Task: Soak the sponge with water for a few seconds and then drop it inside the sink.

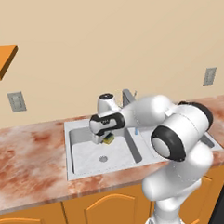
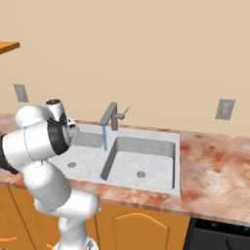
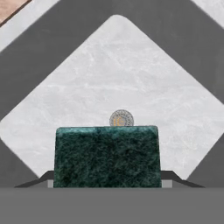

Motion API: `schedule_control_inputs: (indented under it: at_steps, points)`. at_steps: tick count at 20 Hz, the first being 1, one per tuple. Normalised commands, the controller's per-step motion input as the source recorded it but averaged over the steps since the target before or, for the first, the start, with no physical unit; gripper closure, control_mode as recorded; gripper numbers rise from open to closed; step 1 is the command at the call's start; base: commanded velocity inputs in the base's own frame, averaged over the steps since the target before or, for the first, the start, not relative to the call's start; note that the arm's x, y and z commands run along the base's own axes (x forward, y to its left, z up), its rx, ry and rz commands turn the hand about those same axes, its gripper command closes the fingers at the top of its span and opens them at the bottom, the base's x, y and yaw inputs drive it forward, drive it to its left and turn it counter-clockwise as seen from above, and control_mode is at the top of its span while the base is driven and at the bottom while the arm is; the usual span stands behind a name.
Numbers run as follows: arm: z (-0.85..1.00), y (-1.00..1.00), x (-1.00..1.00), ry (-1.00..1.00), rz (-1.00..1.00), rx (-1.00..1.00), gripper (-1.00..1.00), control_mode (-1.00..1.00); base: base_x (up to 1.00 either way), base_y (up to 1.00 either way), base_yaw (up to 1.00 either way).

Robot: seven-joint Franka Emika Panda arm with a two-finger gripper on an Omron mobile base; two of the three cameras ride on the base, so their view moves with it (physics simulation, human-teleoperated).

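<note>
My gripper [image 1: 106, 138] hangs over the left bowl of the sink [image 1: 81, 157], shut on the sponge [image 1: 109, 139]. The sponge shows its yellow body and dark green top below the hand. In the hand view the green scouring face of the sponge [image 3: 106, 156] sits between the fingers, above the bowl's round drain [image 3: 121, 118]. A thin light-blue stream of water [image 2: 104, 137] falls from the grey faucet [image 2: 110, 116] near the divider between the two bowls. The sponge hangs to the left of the stream, apart from it.
Reddish marble counter [image 1: 28, 160] surrounds the sink [image 2: 161, 146], with orange cabinet doors [image 1: 105, 212] below. Wall outlets [image 1: 16, 101] sit on the beige wall, and an orange shelf [image 1: 2, 61] juts out at upper left. My own arm covers part of the right bowl in the left base view.
</note>
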Motion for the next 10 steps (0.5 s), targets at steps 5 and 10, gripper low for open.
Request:
schedule_control_inputs:
  at_steps: [5,10]
  points:
    - [-0.14,0.00,0.33,0.00,-0.01,0.00,1.00,-1.00,0.00,0.00,0.00]
    - [-0.11,0.00,0.26,0.00,0.00,0.00,1.00,-1.00,0.00,0.00,0.00]
